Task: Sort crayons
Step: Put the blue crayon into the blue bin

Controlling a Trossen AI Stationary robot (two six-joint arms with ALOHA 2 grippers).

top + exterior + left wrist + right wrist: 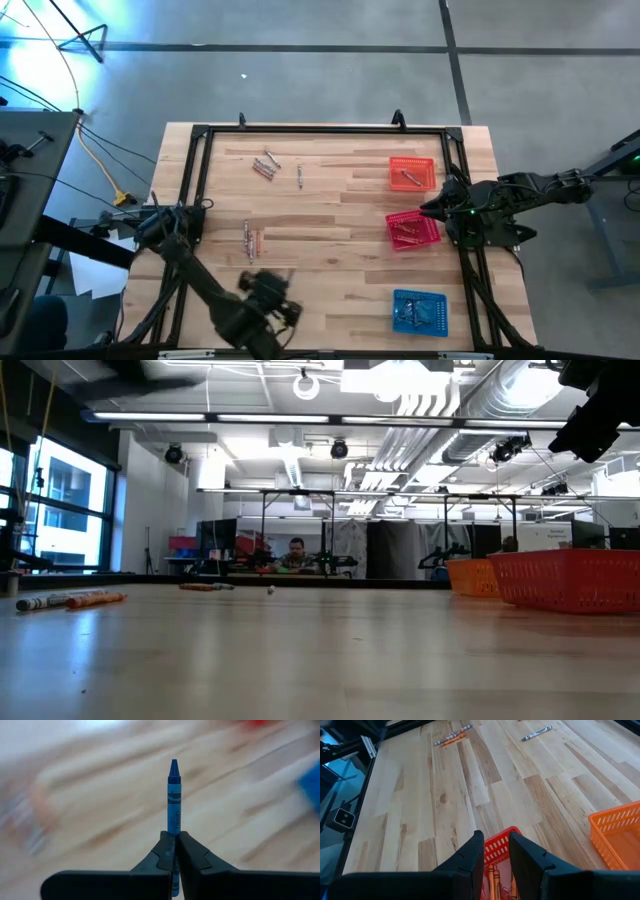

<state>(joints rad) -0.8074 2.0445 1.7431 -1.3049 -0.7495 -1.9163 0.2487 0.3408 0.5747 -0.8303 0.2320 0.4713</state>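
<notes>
A: From above, what is sitting around the red basket?
B: The right gripper is hovering at its rim; the orange basket is lying beyond it, the blue basket nearer the front edge. Loose crayons are lying well apart from it.
A: And level with the table?
B: Crayons are lying far across from the red basket.
A: The left wrist?
B: The left gripper is clamping a blue crayon.
A: The right wrist?
B: Its fingers are standing slightly apart, holding nothing, above the red basket.
</notes>
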